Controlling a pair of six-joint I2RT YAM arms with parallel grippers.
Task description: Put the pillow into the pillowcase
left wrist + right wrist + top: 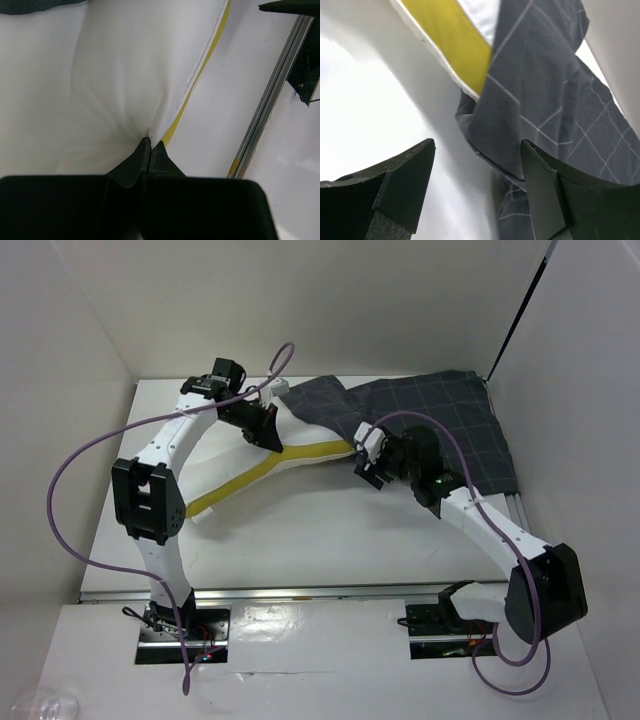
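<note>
Fabric of the pillow is clamped in my left end effector, jaws together, beside the yellow band. Mid-frame on the bench, the pillow's right end is hidden inside the pillowcase. My right end effector hangs apart, empty, by the pillowcase's edge.

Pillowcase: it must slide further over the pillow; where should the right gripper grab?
Likely the rumpled open edge of the dark grey checked fabric pillowcase, beside the soft white pillow, from the near side: fabric bunches up there, facing the open right gripper.
</note>
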